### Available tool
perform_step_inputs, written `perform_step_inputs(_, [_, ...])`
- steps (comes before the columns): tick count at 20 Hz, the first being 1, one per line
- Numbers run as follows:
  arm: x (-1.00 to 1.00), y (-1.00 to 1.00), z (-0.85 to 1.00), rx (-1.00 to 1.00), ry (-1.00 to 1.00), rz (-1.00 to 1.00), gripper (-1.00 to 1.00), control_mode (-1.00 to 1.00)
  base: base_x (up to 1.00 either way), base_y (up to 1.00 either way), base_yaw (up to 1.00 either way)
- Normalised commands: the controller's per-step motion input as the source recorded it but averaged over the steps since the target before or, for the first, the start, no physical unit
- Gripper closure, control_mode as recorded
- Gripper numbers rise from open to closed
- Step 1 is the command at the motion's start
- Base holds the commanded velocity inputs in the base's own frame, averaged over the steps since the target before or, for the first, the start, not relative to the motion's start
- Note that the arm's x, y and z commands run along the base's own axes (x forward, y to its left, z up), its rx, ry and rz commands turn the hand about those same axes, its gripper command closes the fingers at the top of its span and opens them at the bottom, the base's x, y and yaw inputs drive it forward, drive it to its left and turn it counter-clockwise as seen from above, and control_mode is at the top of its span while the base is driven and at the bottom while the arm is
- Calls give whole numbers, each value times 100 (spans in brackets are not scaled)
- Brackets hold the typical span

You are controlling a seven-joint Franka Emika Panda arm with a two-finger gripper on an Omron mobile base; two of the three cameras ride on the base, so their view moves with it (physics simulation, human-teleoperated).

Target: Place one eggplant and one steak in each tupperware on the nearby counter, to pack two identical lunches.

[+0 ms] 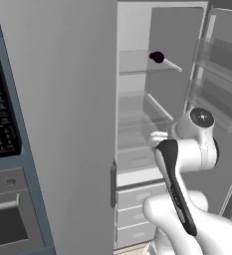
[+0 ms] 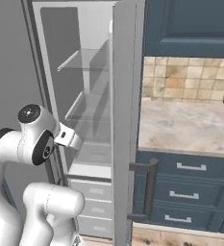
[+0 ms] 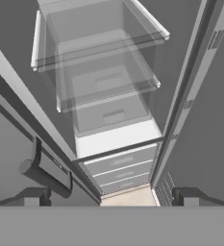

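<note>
Nearest the base cameras stands the white arm [image 1: 187, 199], bent at the elbow and reaching forward into the open fridge [image 1: 137, 144], which is the largest thing ahead; its door [image 2: 125, 115] hangs open edge-on between the fridge and the bench [image 2: 185, 125]. That beige stone bench sits to the right over dark blue drawers [image 2: 190, 168], and the stretch of it in sight carries no containers and no food. Inside the fridge are clear glass shelves [image 3: 104, 72] and pale drawers [image 3: 118, 168] at the bottom. On an upper shelf toward the back lies one eggplant [image 1: 157, 57], a small dark lump; no steak can be made out on the shelves that show. The claw [image 3: 108, 198] stands wide open and holds nothing, its two dark tips framing a downward look at the lower shelves and drawers. As a judgement, the task is at its very start: nothing is packed, and both lunches are still to be filled. The eggplant sits well above the wrist and further back, well apart from the claw, so the hand would need to rise and reach deeper to get to it.
</note>
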Motion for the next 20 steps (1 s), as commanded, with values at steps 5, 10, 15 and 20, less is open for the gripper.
perform_step_inputs(5, [0, 0, 0, 0, 0, 0, -100, 100, 82, -97, -18])
perform_step_inputs(10, [0, 0, 0, 0, 0, 0, -100, 100, 100, -86, -3])
perform_step_inputs(15, [0, 0, 0, 0, 0, 0, -100, 100, 0, -55, -1])
perform_step_inputs(20, [0, 0, 0, 0, 0, 0, -100, 100, 39, -48, 0])
